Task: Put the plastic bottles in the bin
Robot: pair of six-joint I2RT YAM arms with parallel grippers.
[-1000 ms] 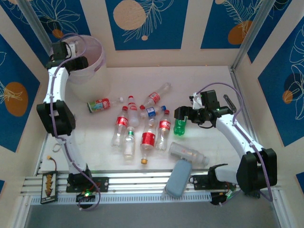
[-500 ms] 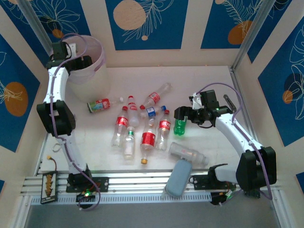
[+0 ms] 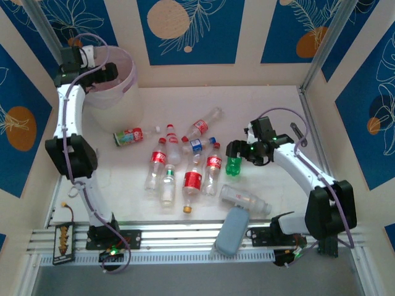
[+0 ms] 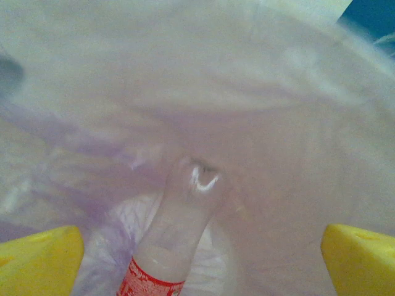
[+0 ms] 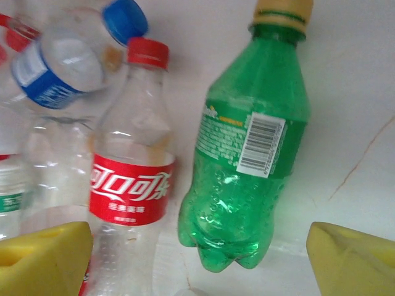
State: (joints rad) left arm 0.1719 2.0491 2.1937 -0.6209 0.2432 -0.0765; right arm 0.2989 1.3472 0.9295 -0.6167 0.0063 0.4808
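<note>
The bin (image 3: 121, 103) stands at the back left. My left gripper (image 3: 108, 73) hangs over its mouth, open. In the left wrist view a red-labelled plastic bottle (image 4: 178, 231) lies loose inside the bin (image 4: 278, 92), between the wide-apart yellow fingers (image 4: 37, 259) of the left gripper (image 4: 200, 262). Several more plastic bottles (image 3: 185, 166) lie in a heap mid-table. My right gripper (image 3: 236, 150) is open over the green bottle (image 3: 232, 165). In the right wrist view the green bottle (image 5: 247, 166) lies between the fingers of the right gripper (image 5: 200, 259) without touching them, beside a red-labelled bottle (image 5: 131, 185).
A blue-labelled bottle (image 5: 55, 74) lies behind the red-labelled one. A larger clear bottle (image 3: 244, 198) and a grey-blue pad (image 3: 231, 231) lie near the front edge. One bottle (image 3: 129, 135) lies apart near the bin's foot. Walls close the table on three sides.
My left gripper has opened over the bin and let go of the red-labelled bottle, then drawn back a little. My right gripper has narrowed slightly above the green bottle.
</note>
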